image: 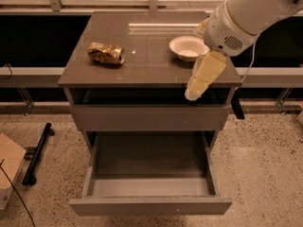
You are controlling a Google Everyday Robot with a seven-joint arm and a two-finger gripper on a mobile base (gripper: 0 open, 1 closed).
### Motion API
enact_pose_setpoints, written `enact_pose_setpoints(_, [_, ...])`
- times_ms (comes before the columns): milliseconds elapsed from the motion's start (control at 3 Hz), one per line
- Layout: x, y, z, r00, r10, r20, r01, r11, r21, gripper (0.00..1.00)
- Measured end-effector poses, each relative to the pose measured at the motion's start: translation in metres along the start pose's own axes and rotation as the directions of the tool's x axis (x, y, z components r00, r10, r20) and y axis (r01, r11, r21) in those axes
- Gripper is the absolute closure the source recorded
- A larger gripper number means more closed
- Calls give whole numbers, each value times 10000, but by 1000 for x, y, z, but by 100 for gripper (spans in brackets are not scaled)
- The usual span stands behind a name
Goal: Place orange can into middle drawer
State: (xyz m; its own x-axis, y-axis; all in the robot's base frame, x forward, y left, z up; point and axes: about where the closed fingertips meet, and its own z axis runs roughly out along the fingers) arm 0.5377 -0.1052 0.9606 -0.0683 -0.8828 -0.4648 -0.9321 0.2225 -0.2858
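Gripper [194,92] hangs by the worktop [142,67] front-right edge, and it's open. Orange can [106,54] lies well apart on its side, so it might roll when grabbed.

The small crumpled golden-orange metal can [106,54] looks shiny, catching light on the left of the grey cabinet top [147,65], which is smooth and faintly glossy with a pale reflected streak at its far side. The round white bowl [188,47] seems smooth and glossy. The cream plastic-looking gripper [194,91], matt, hangs at the top's near right edge. The wide grey open middle drawer [150,205] is matt. The floor [265,174] is speckled stone.
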Motion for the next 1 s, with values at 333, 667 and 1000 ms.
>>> enact_pose_setpoints(333, [0,0,0,10000,0,0,0,10000,0,0])
enact_pose_setpoints(667, [-12,-10,12,9990,49,447,-58,9998,201,0])
enact_pose_setpoints(1000, [-44,-41,43,9911,-123,1328,77,9994,345,0])
